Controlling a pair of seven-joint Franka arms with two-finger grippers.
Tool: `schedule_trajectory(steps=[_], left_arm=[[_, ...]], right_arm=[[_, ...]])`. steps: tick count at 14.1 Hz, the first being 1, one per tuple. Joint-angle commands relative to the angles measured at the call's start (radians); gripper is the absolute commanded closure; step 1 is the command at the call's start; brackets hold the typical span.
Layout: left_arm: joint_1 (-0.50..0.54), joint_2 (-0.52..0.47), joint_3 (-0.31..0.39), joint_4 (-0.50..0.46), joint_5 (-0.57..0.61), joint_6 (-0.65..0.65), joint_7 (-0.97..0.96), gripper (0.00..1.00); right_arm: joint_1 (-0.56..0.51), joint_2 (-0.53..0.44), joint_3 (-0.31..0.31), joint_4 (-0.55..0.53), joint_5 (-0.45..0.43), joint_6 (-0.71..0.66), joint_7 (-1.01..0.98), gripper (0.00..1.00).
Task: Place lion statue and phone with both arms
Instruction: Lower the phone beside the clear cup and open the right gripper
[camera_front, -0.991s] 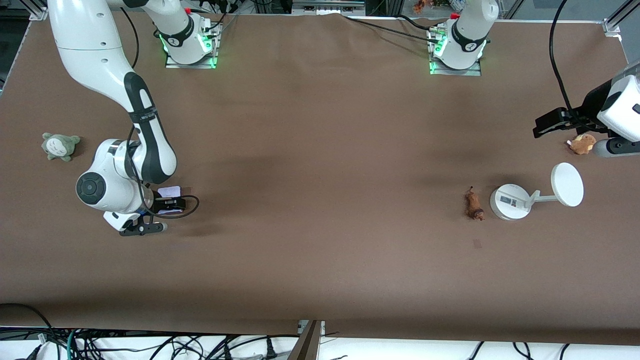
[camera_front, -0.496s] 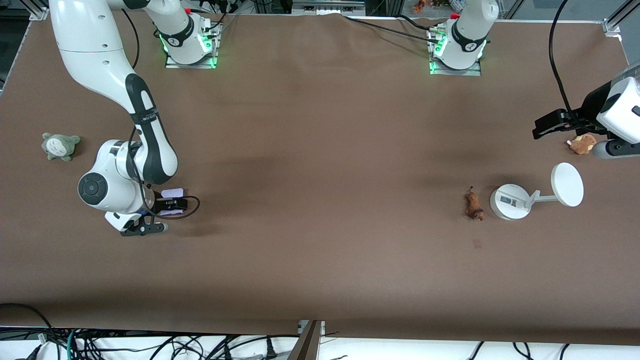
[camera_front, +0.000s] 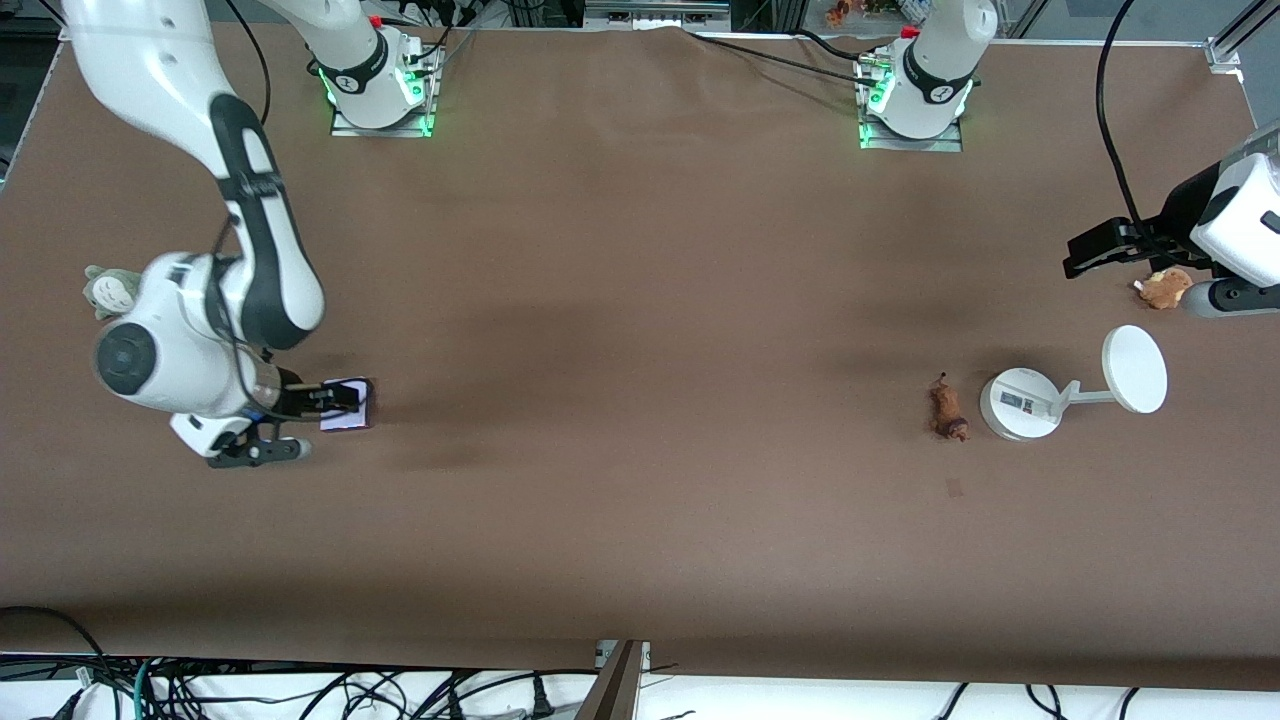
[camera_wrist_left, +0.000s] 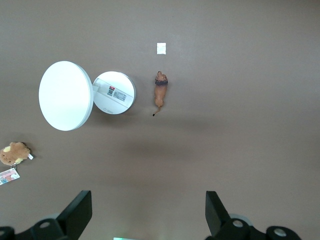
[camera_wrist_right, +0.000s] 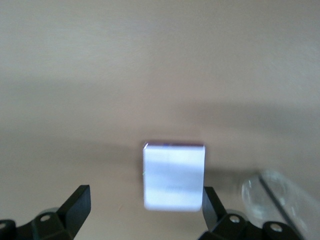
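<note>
The phone (camera_front: 347, 406), a pale lavender-white slab with a dark edge, lies flat on the brown table toward the right arm's end. My right gripper (camera_front: 305, 425) is well above it and open; in the right wrist view the phone (camera_wrist_right: 174, 176) sits between the spread fingers, close against one fingertip (camera_wrist_right: 209, 201). The lion statue (camera_front: 948, 409), small and orange-brown, lies on the table beside the white stand toward the left arm's end; it also shows in the left wrist view (camera_wrist_left: 160, 92). My left gripper (camera_front: 1130, 255) is open and empty, held high above the table near its end.
A white round-based stand with a disc (camera_front: 1020, 403) stands beside the lion. A brown plush with a tag (camera_front: 1163, 288) lies under the left hand. A grey-green plush (camera_front: 108, 290) lies by the right arm's wrist. A small tape mark (camera_front: 954, 487) lies nearer the camera than the lion.
The right arm has swung toward its own end of the table, so the phone shows more fully. The left arm has stayed still.
</note>
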Motion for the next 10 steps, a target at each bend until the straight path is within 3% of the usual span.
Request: schedule_trajectory(steps=[1,3,6,10], left_arm=[[0.0,0.016,0.001,0.031,-0.022,-0.008,0.005,0.0],[0.0,0.016,0.0,0.031,-0.022,-0.008,0.005,0.0],[0.0,0.016,0.0,0.031,-0.022,-0.006,0.006,0.0],[0.0,0.016,0.001,0.031,-0.022,-0.006,0.005,0.0]], right_arm=[[0.006,-0.153,-0.016,0.011,-0.056,-0.19,0.071,0.01],[0.006,-0.214,-0.014,0.101,-0.119,-0.369,0.124,0.01],[0.008,-0.218,-0.011,0.317,-0.127,-0.65,0.192,0.01],[0.008,-0.218,-0.011,0.384,-0.127,-0.747,0.204,0.01]])
